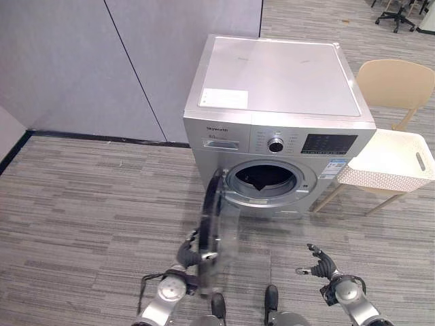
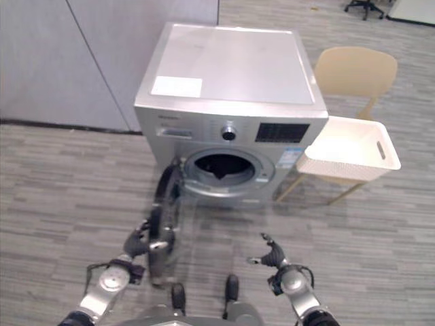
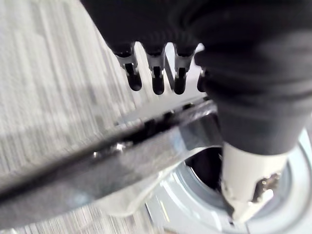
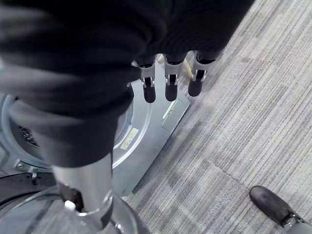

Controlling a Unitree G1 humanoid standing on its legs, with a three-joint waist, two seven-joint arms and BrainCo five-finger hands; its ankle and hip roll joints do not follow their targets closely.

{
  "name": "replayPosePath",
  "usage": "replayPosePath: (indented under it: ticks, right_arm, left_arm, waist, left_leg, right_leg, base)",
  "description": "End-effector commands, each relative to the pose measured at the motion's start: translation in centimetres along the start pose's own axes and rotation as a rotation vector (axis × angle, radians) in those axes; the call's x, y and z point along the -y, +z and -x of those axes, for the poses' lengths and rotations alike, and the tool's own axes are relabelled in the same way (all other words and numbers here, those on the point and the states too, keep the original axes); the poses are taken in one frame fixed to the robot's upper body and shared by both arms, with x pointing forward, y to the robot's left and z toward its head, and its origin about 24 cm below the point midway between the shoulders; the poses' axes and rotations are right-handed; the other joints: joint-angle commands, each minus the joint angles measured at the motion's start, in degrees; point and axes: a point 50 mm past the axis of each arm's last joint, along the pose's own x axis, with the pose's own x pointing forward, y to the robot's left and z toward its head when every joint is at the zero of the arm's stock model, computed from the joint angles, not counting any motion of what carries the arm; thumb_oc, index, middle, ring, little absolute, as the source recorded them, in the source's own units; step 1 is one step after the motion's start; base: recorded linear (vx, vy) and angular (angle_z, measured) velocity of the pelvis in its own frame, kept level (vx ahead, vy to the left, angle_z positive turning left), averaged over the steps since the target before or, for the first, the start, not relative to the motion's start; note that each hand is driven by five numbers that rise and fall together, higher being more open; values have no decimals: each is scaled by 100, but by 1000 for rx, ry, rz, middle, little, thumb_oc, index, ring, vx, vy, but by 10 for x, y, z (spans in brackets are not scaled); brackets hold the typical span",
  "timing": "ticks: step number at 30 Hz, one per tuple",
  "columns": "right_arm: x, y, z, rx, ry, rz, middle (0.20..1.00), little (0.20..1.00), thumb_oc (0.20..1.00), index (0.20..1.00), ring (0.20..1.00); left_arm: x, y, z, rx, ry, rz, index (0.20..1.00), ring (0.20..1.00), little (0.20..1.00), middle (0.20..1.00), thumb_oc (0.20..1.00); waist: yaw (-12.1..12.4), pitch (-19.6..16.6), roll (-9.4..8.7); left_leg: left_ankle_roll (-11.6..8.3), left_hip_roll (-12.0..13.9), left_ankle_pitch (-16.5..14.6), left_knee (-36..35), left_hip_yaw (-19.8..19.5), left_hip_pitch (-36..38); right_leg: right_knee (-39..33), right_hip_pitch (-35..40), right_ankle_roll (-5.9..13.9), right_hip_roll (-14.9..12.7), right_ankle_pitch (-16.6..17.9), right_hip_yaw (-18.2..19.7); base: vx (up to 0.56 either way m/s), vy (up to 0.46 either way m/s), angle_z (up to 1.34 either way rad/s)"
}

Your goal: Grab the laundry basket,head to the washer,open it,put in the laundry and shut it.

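Door swing at washer, laundry inside

Left hand (image 1: pixel 188 254) rests against the outer face of the open door (image 1: pixel 212 224), fingers relaxed, gripping nothing, placed to push it shut. Dark laundry (image 1: pixel 264 179) lies in the drum beyond. Right hand (image 1: pixel 322 266) hovers loosely spread, empty. Basket (image 1: pixel 391 161) sits emptied on the chair (image 1: pixel 395 85).

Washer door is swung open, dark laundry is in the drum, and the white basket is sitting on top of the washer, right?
Not quite. The basket sits on the chair beside the washer, not on top of it, as the left eye view shows. The door is open, with dark laundry in the drum.
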Motion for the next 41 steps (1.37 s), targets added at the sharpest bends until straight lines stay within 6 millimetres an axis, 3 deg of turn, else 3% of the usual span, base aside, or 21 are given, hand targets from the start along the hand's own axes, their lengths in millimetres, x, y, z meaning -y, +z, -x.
replayPosePath:
  ticks: [1, 2, 5, 6, 7, 8, 10, 13, 15, 16, 18, 20, 22, 23, 27, 32, 33, 34, 35, 39, 41]
  right_arm:
    - [8, 14, -2, 62, -21, 67, 1000, 1000, 1000, 1000, 1000]
    - [9, 14, -2, 62, -22, 68, 1000, 1000, 1000, 1000, 1000]
    - [18, 25, -7, 94, -41, 100, 1000, 1000, 1000, 1000, 1000]
    - [23, 32, -10, 115, -53, 104, 1000, 1000, 1000, 1000, 1000]
    - [32, 44, -12, 155, -73, 113, 1000, 1000, 1000, 1000, 1000]
    - [32, 44, -12, 155, -73, 113, 1000, 1000, 1000, 1000, 1000]
    - [41, 58, -16, 197, -103, 86, 1000, 1000, 1000, 1000, 1000]
    - [43, 58, -16, 204, -103, 91, 1000, 1000, 1000, 1000, 1000]
    - [46, 51, -13, 192, -116, 89, 1000, 1000, 1000, 1000, 1000]
    - [48, 40, -9, 161, -137, 63, 1000, 1000, 1000, 1000, 1000]
    - [47, 34, -8, 143, -134, 56, 1000, 1000, 1000, 1000, 1000]
    - [47, 28, -4, 129, -135, 52, 1000, 1000, 1000, 1000, 1000]
    - [47, 23, -2, 115, -140, 22, 1000, 1000, 1000, 1000, 1000]
    - [47, 23, -2, 115, -140, 22, 1000, 1000, 1000, 1000, 1000]
    - [47, 12, 0, 66, -153, 18, 1000, 1000, 1000, 1000, 1000]
    - [46, 2, 2, 31, -167, -30, 1000, 1000, 1000, 1000, 1000]
    - [45, 1, 2, 26, -164, -37, 1000, 1000, 1000, 1000, 1000]
    - [44, 1, 2, 26, -164, -37, 1000, 1000, 1000, 1000, 1000]
    - [42, -3, 3, 10, -157, -42, 1000, 1000, 1000, 1000, 1000]
    - [36, -10, 3, -25, -136, -66, 1000, 1000, 1000, 1000, 1000]
    - [34, -11, 3, -28, -130, -76, 1000, 1000, 1000, 1000, 1000]
  left_arm:
    - [25, 100, -36, 352, -121, 32, 1000, 1000, 1000, 1000, 1000]
    - [25, 100, -36, 353, -121, 32, 1000, 1000, 1000, 1000, 1000]
    - [31, 157, -56, 486, -90, 21, 1000, 1000, 1000, 1000, 1000]
    - [25, 184, -65, 533, -30, -19, 1000, 1000, 1000, 1000, 1000]
    - [5, 207, -77, 546, 63, -132, 1000, 1000, 1000, 1000, 1000]
    - [5, 207, -78, 547, 63, -132, 1000, 1000, 1000, 1000, 1000]
    - [-24, 227, -88, 524, 183, -174, 1000, 1000, 1000, 1000, 1000]
    - [-78, 239, -93, 448, 344, -200, 1000, 1000, 1000, 1000, 1000]
    - [-85, 233, -91, 444, 357, -184, 1000, 1000, 1000, 1000, 1000]
    - [-74, 221, -88, 461, 322, -168, 1000, 1000, 1000, 1000, 1000]
    - [-67, 213, -87, 465, 294, -149, 1000, 1000, 1000, 1000, 1000]
    - [-54, 190, -75, 487, 210, -111, 1000, 1000, 1000, 1000, 1000]
    - [-50, 162, -61, 479, 171, -47, 1000, 1000, 1000, 1000, 1000]
    - [-50, 162, -61, 479, 172, -47, 1000, 1000, 1000, 1000, 1000]
    - [-47, 71, -31, 258, 167, 77, 1000, 1000, 1000, 1000, 1000]
    - [-47, -17, 3, -46, 238, 192, 1000, 1000, 1000, 1000, 1000]
    - [-48, -31, 9, -101, 250, 205, 1000, 1000, 1000, 1000, 1000]
    - [-48, -31, 10, -101, 250, 205, 1000, 1000, 1000, 1000, 1000]
    - [-49, -56, 23, -206, 271, 204, 1000, 1000, 1000, 1000, 1000]
    - [-49, -89, 39, -367, 299, 199, 1000, 1000, 1000, 1000, 1000]
    - [-48, -91, 39, -383, 297, 194, 1000, 1000, 1000, 1000, 1000]
  waist:
    - [-271, 162, 186]
    - [-268, 168, 191]
    - [-518, 428, 281]
    - [-641, 555, 292]
    - [-793, 585, 271]
    - [-785, 570, 272]
    - [-880, 622, 236]
    - [-1012, 606, 241]
    - [-1000, 542, 269]
    - [-932, 542, 309]
    - [-906, 546, 318]
    - [-802, 506, 344]
    - [-700, 472, 367]
    - [-697, 458, 367]
    - [-407, 203, 317]
    - [-155, -64, 221]
    - [-119, -97, 209]
    - [-122, -94, 208]
    - [-66, -169, 189]
    - [-7, -308, 159]
    - [-3, -329, 148]
  left_leg:
    - [-163, 43, -450, 306, -179, -65]
    - [-164, 44, -451, 308, -178, -66]
    - [-188, 93, -366, 333, -73, -379]
    - [-189, 116, -323, 331, -18, -507]
    - [-200, 149, -245, 266, 166, -712]
    - [-201, 152, -237, 268, 174, -735]
    - [-227, 190, -129, 219, 273, -931]
    - [-281, 257, 18, 45, 381, -1033]
    - [-320, 291, 59, 1, 380, -1043]
    - [-342, 296, 88, 14, 313, -996]
    - [-337, 289, 68, 11, 267, -945]
    - [-343, 275, 46, 2, 184, -840]
    - [-347, 253, 16, 3, 106, -723]
    - [-349, 255, 27, -1, 109, -738]
    - [-350, 236, -23, -6, -114, -427]
    - [-345, 228, -86, -6, -194, -145]
    - [-344, 228, -92, 2, -210, -106]
    - [-345, 228, -93, 2, -211, -100]
    - [-350, 231, -112, 9, -242, -9]
    - [-373, 227, -128, 2, -305, 138]
    - [-378, 231, -131, 1, -316, 162]
  right_leg:
    - [814, 82, 444, -218, -1042, 115]
    - [819, 79, 443, -217, -1044, 117]
    - [958, -431, 434, -168, -975, 334]
    - [1046, -678, 435, -139, -939, 432]
    - [1019, -987, 461, -94, -813, 636]
    - [1011, -1009, 459, -89, -797, 645]
    - [912, -1223, 508, -74, -651, 736]
    - [724, -1343, 567, -54, -528, 845]
    - [652, -1349, 555, -71, -507, 822]
    - [654, -1266, 523, -75, -550, 730]
    - [669, -1202, 505, -73, -582, 691]
    - [695, -1043, 460, -55, -660, 591]
    - [705, -853, 424, -47, -732, 497]
    - [697, -868, 421, -43, -718, 501]
    - [526, -310, 362, 14, -821, 286]
    - [324, 81, 347, 55, -855, 188]
    - [309, 134, 340, 61, -871, 168]
    - [306, 142, 340, 61, -871, 167]
    - [287, 258, 329, 71, -901, 133]
    - [296, 450, 311, 79, -974, 24]
    - [301, 487, 305, 79, -989, 5]
  base:
    - [-69, -79, -2]
    - [-117, -28, -9]
    - [-165, 12, -24]
    - [-223, 25, -33]
    - [-150, 24, -42]
    - [-98, 15, -70]
    - [-50, -34, -93]
    - [4, -47, -69]
    - [20, -57, -30]
    - [5, -39, -30]
    - [5, -39, -4]
    - [31, -53, 7]
    - [47, -33, 19]
    - [31, -18, 58]
    - [40, -67, 56]
    - [38, -33, 23]
    - [0, 0, 0]
    - [35, -7, 8]
    - [44, -1, 9]
    - [30, 4, 11]
    - [13, 4, 5]
